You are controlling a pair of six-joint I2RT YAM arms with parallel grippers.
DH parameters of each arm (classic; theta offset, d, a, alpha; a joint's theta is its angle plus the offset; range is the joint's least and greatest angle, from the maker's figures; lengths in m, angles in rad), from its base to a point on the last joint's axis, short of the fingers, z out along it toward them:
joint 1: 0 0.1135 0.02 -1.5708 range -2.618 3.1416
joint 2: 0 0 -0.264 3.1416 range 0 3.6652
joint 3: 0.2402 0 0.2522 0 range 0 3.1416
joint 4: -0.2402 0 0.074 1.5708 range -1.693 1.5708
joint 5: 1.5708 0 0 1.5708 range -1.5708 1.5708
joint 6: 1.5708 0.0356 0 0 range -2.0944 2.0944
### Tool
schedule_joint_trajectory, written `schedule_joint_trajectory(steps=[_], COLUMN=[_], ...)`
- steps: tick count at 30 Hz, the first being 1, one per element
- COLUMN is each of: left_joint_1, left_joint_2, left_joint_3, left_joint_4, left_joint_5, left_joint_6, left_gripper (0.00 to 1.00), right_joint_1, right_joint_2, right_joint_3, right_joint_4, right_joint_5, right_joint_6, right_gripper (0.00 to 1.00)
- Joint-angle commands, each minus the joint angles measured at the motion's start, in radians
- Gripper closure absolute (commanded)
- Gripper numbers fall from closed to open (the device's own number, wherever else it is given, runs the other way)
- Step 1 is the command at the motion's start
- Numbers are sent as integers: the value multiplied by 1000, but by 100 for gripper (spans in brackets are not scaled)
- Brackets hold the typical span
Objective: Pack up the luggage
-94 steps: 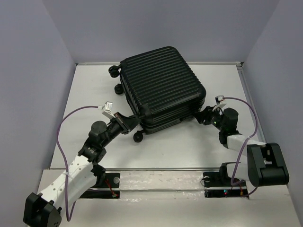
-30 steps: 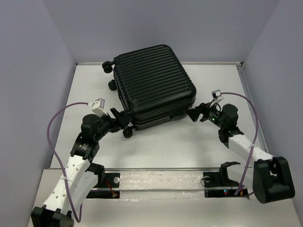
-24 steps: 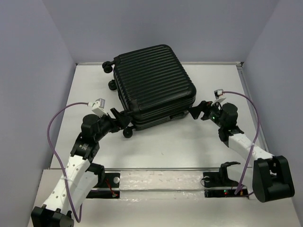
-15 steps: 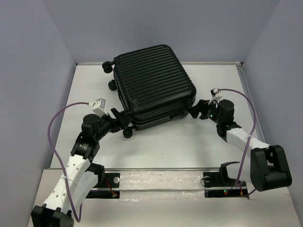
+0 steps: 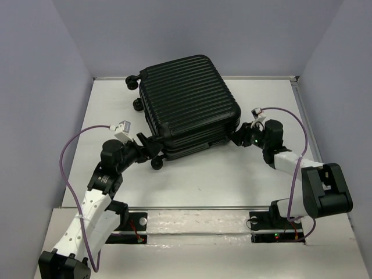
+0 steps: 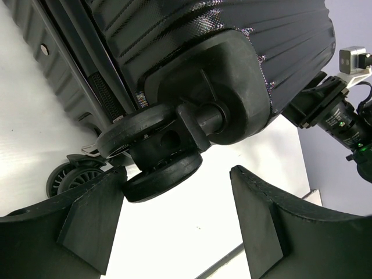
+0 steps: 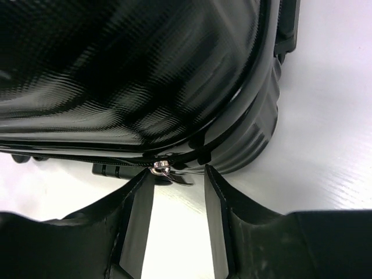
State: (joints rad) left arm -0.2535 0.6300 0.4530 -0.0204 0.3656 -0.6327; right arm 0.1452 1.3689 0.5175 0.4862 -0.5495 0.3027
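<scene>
From above, the luggage (image 5: 190, 104) lies flat and closed near the middle of the white table (image 5: 250, 180), its ribbed shell uppermost and turned slightly askew; wheels (image 5: 133, 82) project at its far-left corner. No brand, label or writing can be read on it. Bare table surrounds the case on the near and right sides; the far edge sits close to the back wall (image 5: 192, 29). The left gripper (image 5: 150, 148) stands at the near-left corner, the right gripper (image 5: 239, 138) at the near-right corner, both touching or just beside the shell.

Left wrist view: the left gripper (image 6: 177, 224) has its fingers (image 6: 93, 218) spread wide, one on each side below a caster wheel (image 6: 163, 174), holding nothing. The right arm (image 6: 334, 113) shows beyond the case.

Right wrist view: the right gripper (image 7: 174, 200) has its fingers (image 7: 216, 197) partly closed and flanking the silver zipper pull (image 7: 165, 170) on the seam of the luggage (image 7: 128, 75); whether they pinch it cannot be told.
</scene>
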Motion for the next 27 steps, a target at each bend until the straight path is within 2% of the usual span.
schedule_joint_trajectory(steps=[1, 8, 10, 11, 13, 14, 19, 24, 27], left_joint_1=[-3, -3, -3, -3, -3, -3, -4, -13, -23], left_joint_2=[7, 4, 5, 5, 10, 19, 51, 91, 108], left_joint_3=[-2, -4, -5, -4, -2, -2, 4, 15, 21], left_joint_4=[76, 82, 83, 86, 89, 97, 137, 181, 180], left_joint_5=[35, 42, 45, 52, 59, 71, 104, 116, 116], left_joint_6=[5, 1, -1, -1, -1, -1, -13, -24, -16], left_gripper=[18, 20, 20, 21, 20, 21, 23, 24, 28], right_joint_1=[-4, -4, -4, -4, -4, -4, -4, 76, 86], right_joint_2=[-1, 9, 21, 24, 24, 22, -5, -36, -51], right_joint_3=[26, 22, 18, 16, 7, 6, -11, -30, -42], right_joint_4=[130, 184, 209, 218, 242, 253, 241, 129, 103], right_joint_5=[-33, -21, -23, -24, -18, -12, -27, 62, 77], right_joint_6=[-10, -1, 9, 15, 26, 35, 53, 24, 27], right_gripper=[56, 58, 66, 74, 84, 93, 93, 93, 93])
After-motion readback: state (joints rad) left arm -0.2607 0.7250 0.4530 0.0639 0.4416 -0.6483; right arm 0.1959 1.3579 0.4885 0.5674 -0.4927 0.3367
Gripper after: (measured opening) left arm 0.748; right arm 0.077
